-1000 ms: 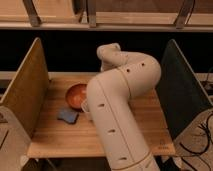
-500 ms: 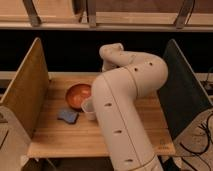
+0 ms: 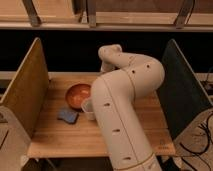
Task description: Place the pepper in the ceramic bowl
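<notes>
The ceramic bowl (image 3: pixel 78 95), round, shallow and glossy orange-brown, sits on the left half of the wooden table (image 3: pixel 60 140). The pepper does not show anywhere; I cannot tell where it is. My white arm (image 3: pixel 125 100) rises from the front, bends over the table's middle and curls back to its far end (image 3: pixel 109 54) above the table's rear. The gripper is hidden behind that arm, somewhere right of the bowl and toward the back.
A blue pad (image 3: pixel 67 115) lies just in front of the bowl. A small pale container (image 3: pixel 88 108) stands by the bowl's right edge, half hidden by my arm. Upright panels wall the table, tan (image 3: pixel 25 92) at left, dark (image 3: pixel 182 90) at right.
My arm has barely moved, still half hiding the small pale container beside the bowl. The bowl and the blue pad have stayed where they were.
</notes>
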Tool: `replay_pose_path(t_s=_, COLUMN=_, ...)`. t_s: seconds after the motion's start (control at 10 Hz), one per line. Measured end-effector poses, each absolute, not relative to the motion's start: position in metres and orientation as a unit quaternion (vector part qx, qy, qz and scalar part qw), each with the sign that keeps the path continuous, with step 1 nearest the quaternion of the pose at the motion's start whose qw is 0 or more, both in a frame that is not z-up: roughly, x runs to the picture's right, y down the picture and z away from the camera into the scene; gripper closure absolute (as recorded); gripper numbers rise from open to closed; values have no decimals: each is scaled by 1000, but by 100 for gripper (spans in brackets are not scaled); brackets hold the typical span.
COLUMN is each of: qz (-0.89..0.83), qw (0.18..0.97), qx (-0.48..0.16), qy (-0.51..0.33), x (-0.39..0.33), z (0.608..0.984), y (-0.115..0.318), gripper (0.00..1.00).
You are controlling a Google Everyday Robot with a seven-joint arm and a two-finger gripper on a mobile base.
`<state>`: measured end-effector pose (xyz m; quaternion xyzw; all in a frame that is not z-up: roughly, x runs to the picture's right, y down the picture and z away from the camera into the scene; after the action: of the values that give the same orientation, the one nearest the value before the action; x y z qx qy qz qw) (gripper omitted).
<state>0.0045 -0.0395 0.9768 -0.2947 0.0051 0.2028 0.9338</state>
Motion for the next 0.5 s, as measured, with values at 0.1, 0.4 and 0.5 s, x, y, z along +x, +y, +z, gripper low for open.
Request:
replay_pose_path(t_s=0.1, qz=203, qw=931, qx=-304, qy=4, x=3, z=982, y=-34, gripper=20)
replay_pose_path(t_s=0.4, qz=206, qw=919, qx=-337, qy=4, x=1, z=999, y=-16, gripper=20)
replay_pose_path(t_s=0.5, qz=207, qw=915, qx=-347, qy=6, x=0, z=1004, y=-10, gripper=20)
